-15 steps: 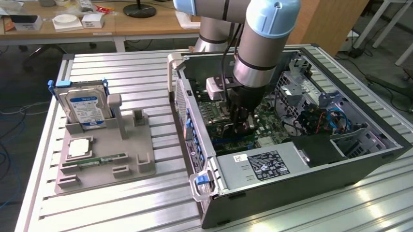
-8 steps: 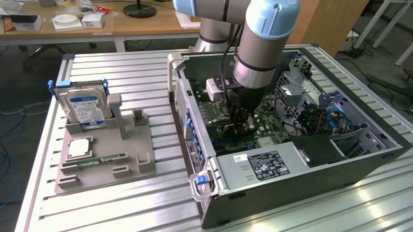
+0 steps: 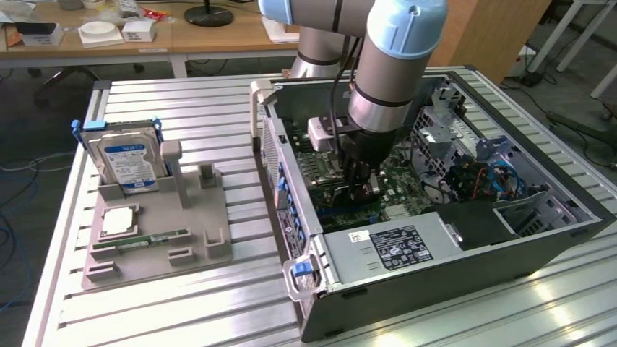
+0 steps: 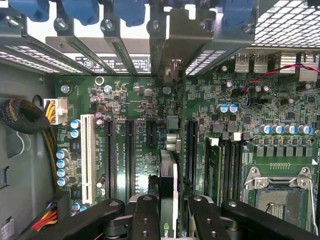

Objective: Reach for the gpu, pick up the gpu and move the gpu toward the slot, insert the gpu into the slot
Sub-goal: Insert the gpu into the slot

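Gripper down inside the open computer case, just above the green motherboard. Jaws pinching the gpu by its top edge, card upright and seen edge-on between the black fingers. Metal bracket end pointing at the rear wall of the case. Card low over the board, between two long black slots; cannot tell whether seated. Hard drive standing on the grey holder outside, well apart.

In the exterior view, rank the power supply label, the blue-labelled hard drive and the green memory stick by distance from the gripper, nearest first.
1. Power supply label: inside the case, just below the gripper in the picture.
2. Green memory stick: on the grey holder, toward the exterior view's left.
3. Blue-labelled hard drive: upright at the holder's far-left end.
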Controlling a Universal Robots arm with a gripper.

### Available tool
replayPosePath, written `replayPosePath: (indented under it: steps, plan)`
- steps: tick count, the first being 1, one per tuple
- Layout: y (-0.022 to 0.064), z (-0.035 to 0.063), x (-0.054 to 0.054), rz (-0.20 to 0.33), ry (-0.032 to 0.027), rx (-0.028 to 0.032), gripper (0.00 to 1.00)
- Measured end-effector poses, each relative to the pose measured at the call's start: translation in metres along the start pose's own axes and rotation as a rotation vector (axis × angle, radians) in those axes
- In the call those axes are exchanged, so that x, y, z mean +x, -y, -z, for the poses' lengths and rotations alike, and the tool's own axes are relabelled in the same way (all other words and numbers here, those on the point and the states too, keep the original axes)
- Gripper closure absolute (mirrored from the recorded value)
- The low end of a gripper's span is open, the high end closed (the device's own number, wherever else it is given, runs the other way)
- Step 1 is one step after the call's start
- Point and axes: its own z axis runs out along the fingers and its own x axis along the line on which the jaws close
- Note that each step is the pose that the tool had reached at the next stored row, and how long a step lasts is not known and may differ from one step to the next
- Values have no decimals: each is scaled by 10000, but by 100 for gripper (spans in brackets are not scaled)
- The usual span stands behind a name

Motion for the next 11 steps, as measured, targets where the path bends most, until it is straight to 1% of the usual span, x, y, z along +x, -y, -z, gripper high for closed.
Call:
replayPosePath:
  steps: [11]
  plan:
    - [-11,-4,0,0,0,-2,73]
